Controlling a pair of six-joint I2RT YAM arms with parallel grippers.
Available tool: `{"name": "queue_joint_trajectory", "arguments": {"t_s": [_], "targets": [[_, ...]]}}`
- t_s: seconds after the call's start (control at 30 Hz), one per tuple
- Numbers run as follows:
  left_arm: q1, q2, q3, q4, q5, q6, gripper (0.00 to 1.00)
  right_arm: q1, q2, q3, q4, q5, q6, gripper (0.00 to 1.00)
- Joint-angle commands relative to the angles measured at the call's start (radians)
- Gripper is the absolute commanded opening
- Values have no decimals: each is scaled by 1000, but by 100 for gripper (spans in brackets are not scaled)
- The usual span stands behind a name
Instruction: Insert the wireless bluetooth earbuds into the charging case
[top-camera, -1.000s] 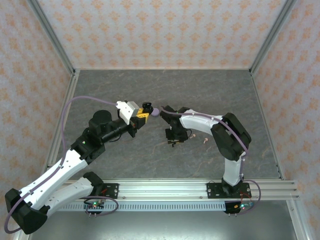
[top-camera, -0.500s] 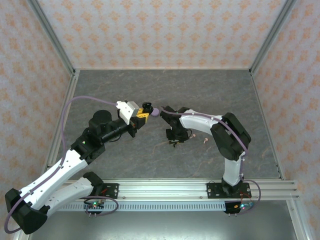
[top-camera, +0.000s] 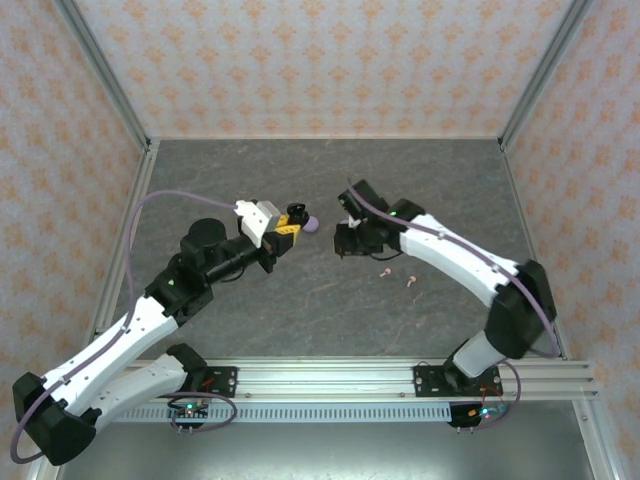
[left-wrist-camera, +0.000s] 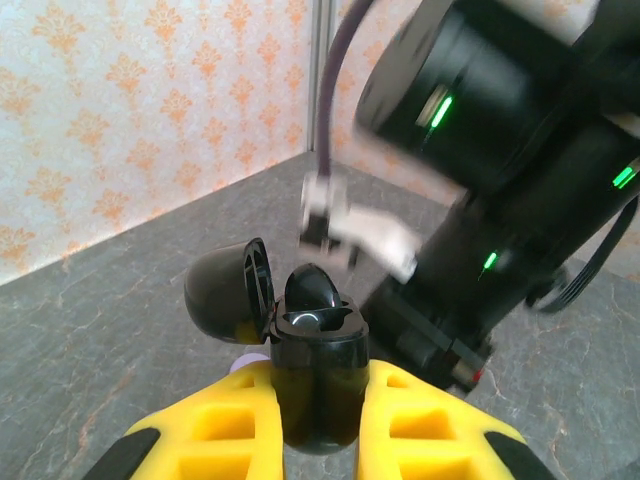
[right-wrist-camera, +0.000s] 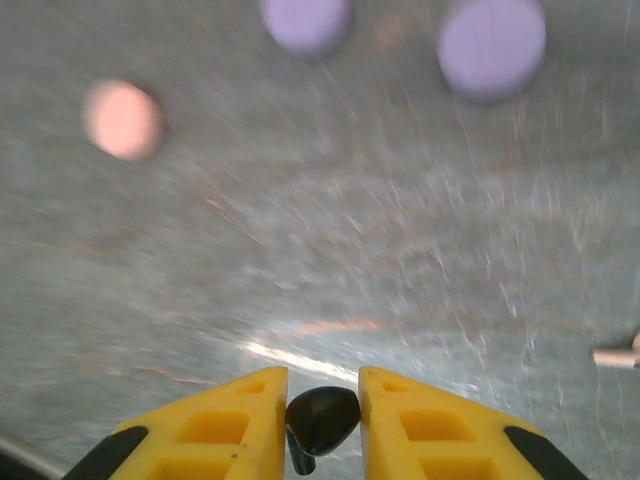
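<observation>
Earbuds: one black bud (right-wrist-camera: 322, 418) is pinched between the yellow fingers (right-wrist-camera: 240, 420) of the right pincer (right-wrist-camera: 322, 382), held clear of the bench (right-wrist-camera: 330, 230). The bench under it is blurred. Far ahead of this pincer lie two lilac pucks (right-wrist-camera: 305, 18) (right-wrist-camera: 492, 45), and a pink puck (right-wrist-camera: 122, 120) lies ahead-left.

Left pincer (left-wrist-camera: 320, 385) is clamped on the black case (left-wrist-camera: 318, 340), with the lid (left-wrist-camera: 228, 295) hinged open to the pincer's left. A dark rounded shape sits in the case mouth; cannot tell if it is a bud.

From the top view the two pincers face each other, tips apart. Two pink buds (top-camera: 384, 273) (top-camera: 411, 281) lie loose on the bench near the right pincer, on its base side.
</observation>
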Motion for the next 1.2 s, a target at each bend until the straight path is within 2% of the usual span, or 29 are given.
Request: {"name": "queue_joint_trajectory", "arguments": {"t_s": [0.0, 0.3, 0.73, 1.17], "targets": [[-8, 20, 39, 97, 39, -29, 0, -2, -98, 72, 52, -6, -54, 24], [-9, 119, 82, 180, 89, -53, 0, -2, -218, 193, 167, -29, -64, 24], [-8, 170, 83, 261, 83, -83, 0, 63, -266, 107, 371, 49, 16, 24], [-8, 166, 79, 273, 79, -94, 0, 93, -236, 73, 387, 61, 33, 24]]}}
